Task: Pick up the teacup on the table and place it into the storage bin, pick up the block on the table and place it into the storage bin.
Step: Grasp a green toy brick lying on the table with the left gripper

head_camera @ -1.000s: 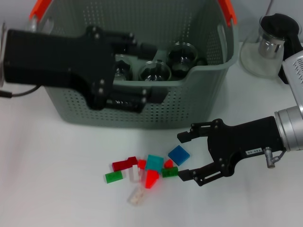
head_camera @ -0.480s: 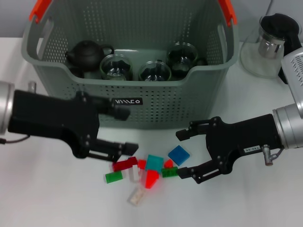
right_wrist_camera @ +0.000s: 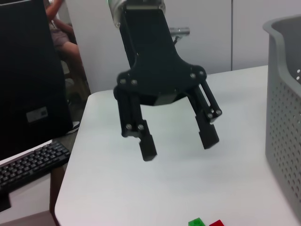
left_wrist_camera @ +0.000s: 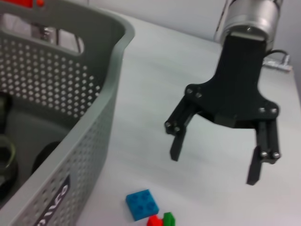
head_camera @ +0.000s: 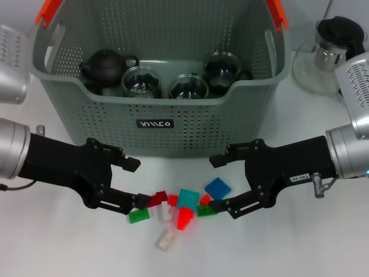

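Blocks (head_camera: 173, 210) scattered on the white table (head_camera: 69, 242), just in front of the storage bin (head_camera: 161, 109): red, green, teal, blue and a clear piece nearest the viewer. Left tool (head_camera: 134, 183) low over the table at the left edge of the pile, fingers apart, lower fingertip close to a green block (head_camera: 138, 216). Right tool (head_camera: 218, 182) low at the pile's right edge, fingers apart, above and to the right of the blue block (head_camera: 218, 188). Beyond, the bin holds a dark teapot (head_camera: 105, 65) and three glass teacups (head_camera: 187, 86) in a row. Glass pitcher (head_camera: 326, 57) with black lid stands farther back on the table, right of the bin.
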